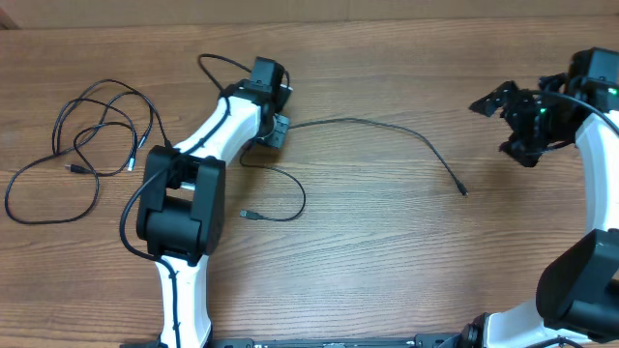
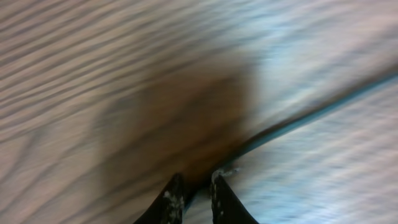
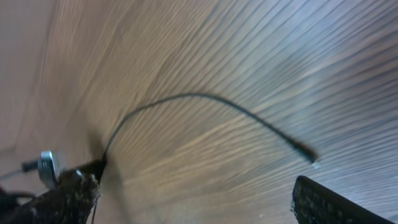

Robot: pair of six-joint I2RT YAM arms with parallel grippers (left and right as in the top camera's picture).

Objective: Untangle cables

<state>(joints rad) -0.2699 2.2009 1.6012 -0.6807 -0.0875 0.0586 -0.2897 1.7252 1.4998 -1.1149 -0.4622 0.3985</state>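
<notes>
Separating one cable from the tangle
Left fingers (image 2: pixel 169 202) pinch the long cable (image 1: pixel 358 119) stretched across the table (image 1: pixel 387 271); right fingers (image 3: pixel 329 202) stand wide apart beyond its free end. The long cable's other end lies loose, but the knotted cables (image 1: pixel 92 135) at far left are not yet sorted.

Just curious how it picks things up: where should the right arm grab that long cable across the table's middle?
Likely just behind its free plug end, from straight above: the long cable lies flat there, clear on both sides, nearest the open right gripper.
</notes>
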